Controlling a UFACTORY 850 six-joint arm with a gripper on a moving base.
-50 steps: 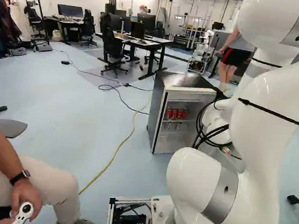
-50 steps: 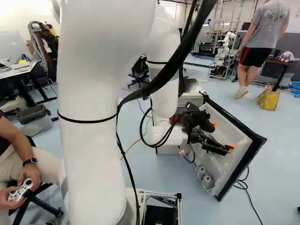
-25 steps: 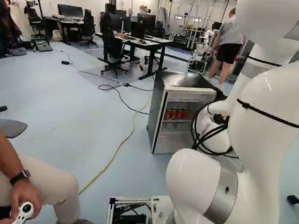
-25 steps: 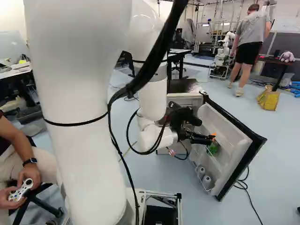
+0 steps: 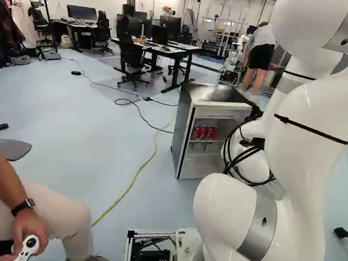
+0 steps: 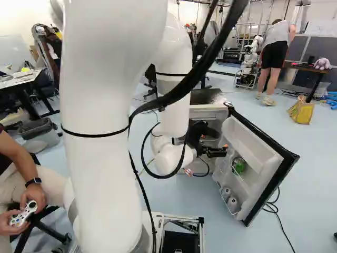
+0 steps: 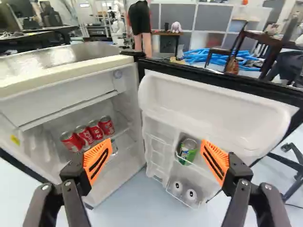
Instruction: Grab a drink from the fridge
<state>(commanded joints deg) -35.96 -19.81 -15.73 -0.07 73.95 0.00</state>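
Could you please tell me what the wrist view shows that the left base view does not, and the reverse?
Only the wrist view: the fridge door's inner side, with a green can in its rack and two pale round-topped items below.
Only the left base view: the yellow cable on the floor.
Both: the open fridge and its red cans.

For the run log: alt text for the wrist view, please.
Open hand facing an open fridge. Four red cans sit inside; racks in the door hold a green can and two pale round items.
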